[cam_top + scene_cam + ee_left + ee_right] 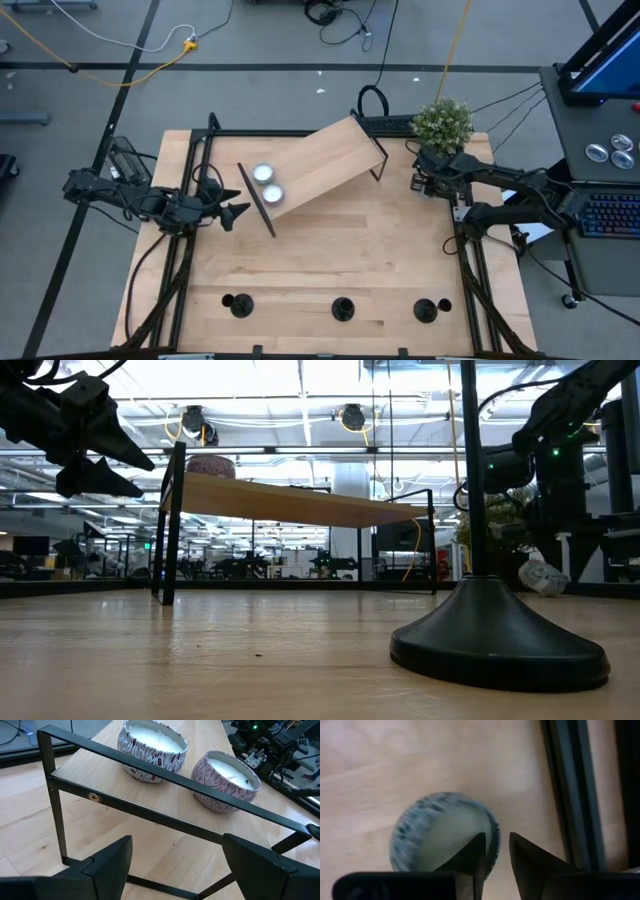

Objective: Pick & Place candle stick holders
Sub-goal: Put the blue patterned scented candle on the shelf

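Three black candle stick holders [240,305] [343,309] [430,310] stand on their round bases along the table's near edge. One of them [498,635] stands in the right foreground of the low view. My right gripper [497,837] points down at the table's far right, its fingers close together on either side of the rim of a blue-patterned candle tin [420,840] that sits on the table. In the high view my right gripper [420,183] hides that tin. My left gripper [235,212] hangs open beside the shelf's left end, touching nothing. My right gripper comes at the candle tin from above, one finger [472,852] over the wax inside and the other [530,855] outside the wall. The rim [495,837] runs between them. I cannot tell whether the fingers touch it. The tin rests on the table.
A slanted wooden shelf [330,160] on a black frame stands mid-table with two patterned candle tins [152,750] [227,780] on it. A potted plant [443,123] sits at the far right corner. Black frame rails [570,795] run along the table's edges.
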`<state>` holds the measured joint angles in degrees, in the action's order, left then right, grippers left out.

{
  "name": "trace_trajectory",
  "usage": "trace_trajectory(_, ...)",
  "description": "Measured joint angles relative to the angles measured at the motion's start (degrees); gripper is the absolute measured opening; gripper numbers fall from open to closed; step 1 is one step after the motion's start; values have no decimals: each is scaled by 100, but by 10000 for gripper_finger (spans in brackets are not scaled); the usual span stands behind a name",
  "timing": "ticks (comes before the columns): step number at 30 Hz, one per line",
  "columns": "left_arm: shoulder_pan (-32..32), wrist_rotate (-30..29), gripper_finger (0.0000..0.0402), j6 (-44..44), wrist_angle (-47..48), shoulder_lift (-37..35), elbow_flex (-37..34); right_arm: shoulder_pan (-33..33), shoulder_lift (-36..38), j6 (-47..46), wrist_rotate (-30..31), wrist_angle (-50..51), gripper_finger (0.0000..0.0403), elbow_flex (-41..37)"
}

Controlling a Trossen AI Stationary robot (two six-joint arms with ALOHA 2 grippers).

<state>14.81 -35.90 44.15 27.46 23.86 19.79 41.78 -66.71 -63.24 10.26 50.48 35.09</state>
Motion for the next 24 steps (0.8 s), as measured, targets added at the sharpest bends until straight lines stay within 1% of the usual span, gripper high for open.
trace_trajectory(16,2,15,310,10,-15,2,0,0,218,137,-4,-323,34,-8)
trace_trajectory(20,1,135,310,7,-17,1,0,0,229,138,-8,-498,29,-179)
trace_trajectory(22,1,140,310,7,-20,0,0,5,206,132,-145,-558,25,-281)
trace_trajectory(24,2,140,310,-8,-20,1,0,0,224,139,-154,-590,18,-289)
